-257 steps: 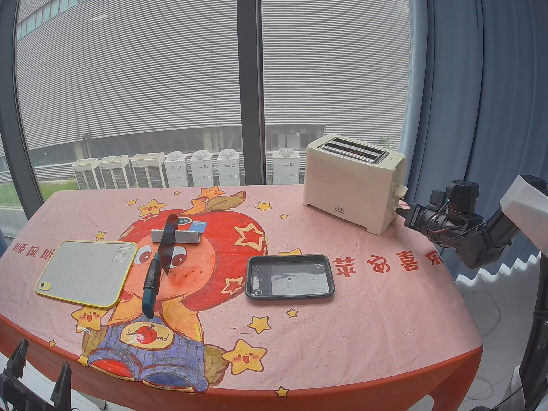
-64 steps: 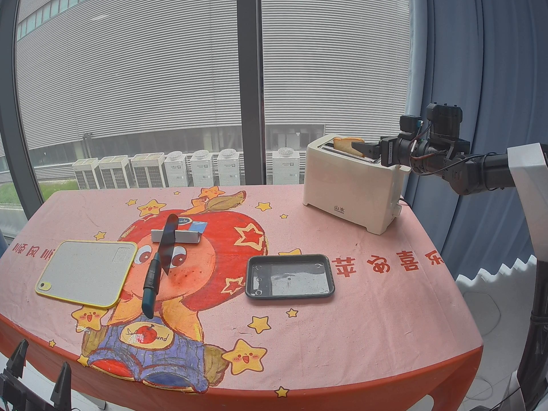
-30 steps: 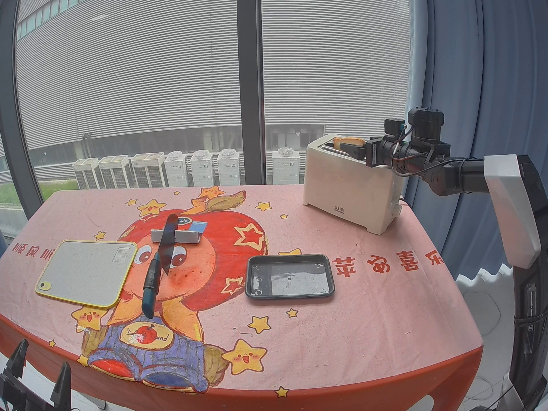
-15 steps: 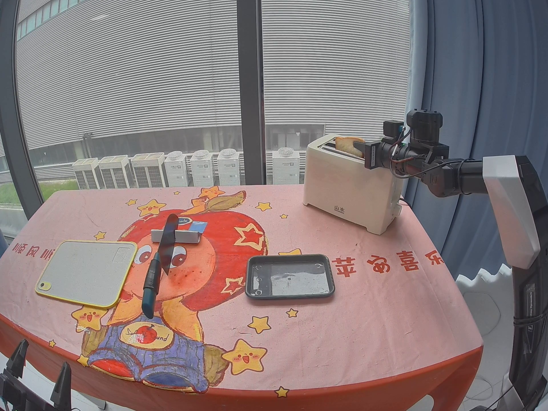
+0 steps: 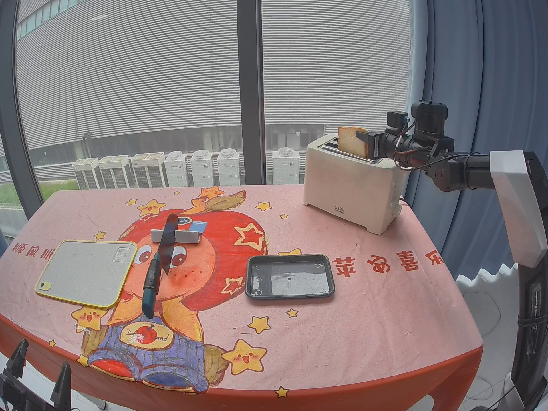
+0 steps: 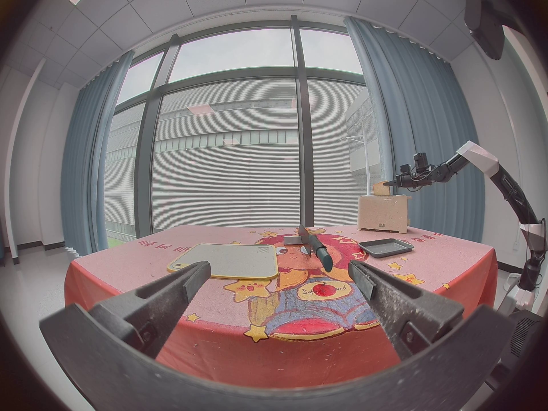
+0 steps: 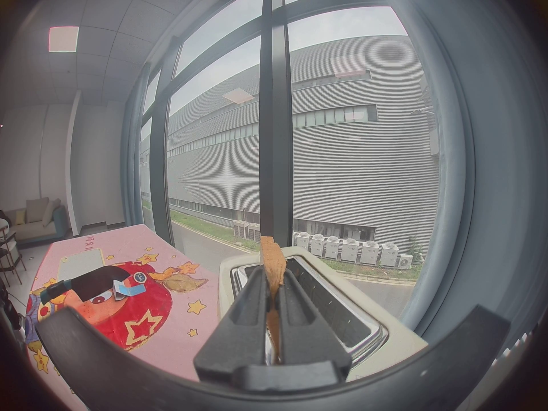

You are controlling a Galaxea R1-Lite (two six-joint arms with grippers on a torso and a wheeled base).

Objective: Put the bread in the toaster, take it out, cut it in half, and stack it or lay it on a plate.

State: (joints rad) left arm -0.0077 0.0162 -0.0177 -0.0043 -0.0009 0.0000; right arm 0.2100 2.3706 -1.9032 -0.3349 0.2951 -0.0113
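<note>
Looking from the head camera: the right gripper [image 5: 363,140] is clamping the bread [image 5: 348,139] by its side edge and holding the slice upright partly in the toaster [image 5: 348,192].
Toaster: it is standing at the far right of the table [image 5: 371,315], near the window.
Bread's position: its lower part is still down inside a slot.
Tray: a black tray [image 5: 290,295] is lying near the middle of the table, in front of the toaster and well apart from it.
Cutting board: a pale cutting board [image 5: 85,272] is lying at the left side.
Knife: a knife [image 5: 153,278] is lying just beside the board, with its dark blade leaning on a small rest [image 5: 181,237].
Left wrist camera: the left gripper [image 6: 279,269] is hanging off the table's near edge, with its fingers spread wide and gripping nothing.
Right wrist camera: the two fingers are pressing on either face of the bread, and the slice is standing on edge between them partly in the toaster's slot.
</note>
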